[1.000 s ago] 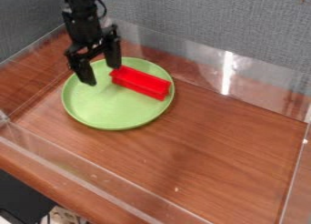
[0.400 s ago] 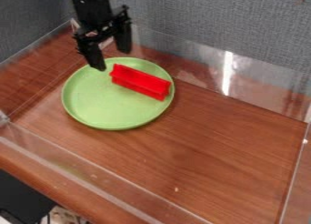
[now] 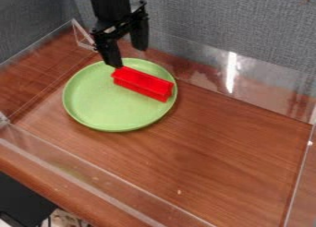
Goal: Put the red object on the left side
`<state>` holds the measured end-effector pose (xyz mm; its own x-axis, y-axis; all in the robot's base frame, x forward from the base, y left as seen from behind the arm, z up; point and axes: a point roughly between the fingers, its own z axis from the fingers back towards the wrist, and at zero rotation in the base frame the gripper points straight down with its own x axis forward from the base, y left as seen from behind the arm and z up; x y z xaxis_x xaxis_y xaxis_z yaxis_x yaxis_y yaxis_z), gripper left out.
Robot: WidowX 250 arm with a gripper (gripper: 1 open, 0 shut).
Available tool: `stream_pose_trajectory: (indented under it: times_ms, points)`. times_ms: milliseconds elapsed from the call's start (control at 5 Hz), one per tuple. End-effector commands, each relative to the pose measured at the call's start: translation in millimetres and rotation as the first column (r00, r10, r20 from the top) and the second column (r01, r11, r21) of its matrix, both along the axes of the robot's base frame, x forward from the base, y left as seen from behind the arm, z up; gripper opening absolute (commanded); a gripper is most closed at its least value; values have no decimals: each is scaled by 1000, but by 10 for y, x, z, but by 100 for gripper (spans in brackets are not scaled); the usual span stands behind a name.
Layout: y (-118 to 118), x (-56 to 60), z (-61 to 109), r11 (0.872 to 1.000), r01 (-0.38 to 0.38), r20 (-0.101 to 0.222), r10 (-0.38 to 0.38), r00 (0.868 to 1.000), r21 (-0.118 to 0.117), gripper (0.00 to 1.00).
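On tabletop, on green plate, beside wide-open, unladen gripper: red block, right of plate's middle.
Looks light, stiff, hardly fragile, perhaps slick. Best pinched mid-length, squarely across the long sides, to limit tipping or skidding.

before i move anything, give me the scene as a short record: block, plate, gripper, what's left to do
block: red, long and rectangular, lying on the plate toward its upper right edge
plate: round, lime green, on the wooden table
gripper: open, at the plate's far edge, beside the block's upper left end, not holding it
left to do: grip the block and put it on the left side
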<state>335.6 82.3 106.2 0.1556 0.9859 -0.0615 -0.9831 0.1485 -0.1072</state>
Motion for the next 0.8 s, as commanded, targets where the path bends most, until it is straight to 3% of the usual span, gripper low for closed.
stream_pose_trajectory:
  times_ms: [0, 400, 600]
  points:
    - [-83, 19, 291, 999, -37, 68, 34, 997, 36, 100]
    - [-182, 279, 167, 996, -57, 60, 53, 997, 71, 100]
    - [-236, 298, 13, 995, -26, 48, 21, 999, 96, 100]
